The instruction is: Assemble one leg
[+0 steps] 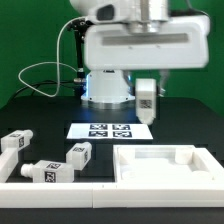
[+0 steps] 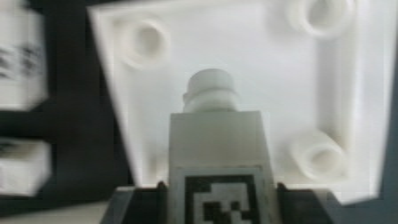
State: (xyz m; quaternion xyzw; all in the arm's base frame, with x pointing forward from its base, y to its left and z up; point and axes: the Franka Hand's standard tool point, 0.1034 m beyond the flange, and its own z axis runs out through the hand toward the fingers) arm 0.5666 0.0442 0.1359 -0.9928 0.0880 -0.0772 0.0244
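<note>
My gripper [image 1: 146, 88] is shut on one leg [image 1: 146, 104], a white block with a tag, and holds it upright in the air above the far edge of the large white tray-shaped part [image 1: 165, 170]. In the wrist view the held leg [image 2: 221, 135] points its round peg at the tray part [image 2: 214, 40], between its round corner holes. The gripper [image 2: 222, 205] clamps the leg's tagged end. Three more legs lie at the exterior view's left: one [image 1: 14, 142], one [image 1: 78, 152] and one [image 1: 45, 172].
The marker board [image 1: 112, 129] lies in front of the robot base [image 1: 105, 88]. A white rail [image 1: 50, 190] runs along the front at the exterior view's left. Two loose legs [image 2: 18, 65] show beside the tray part in the wrist view.
</note>
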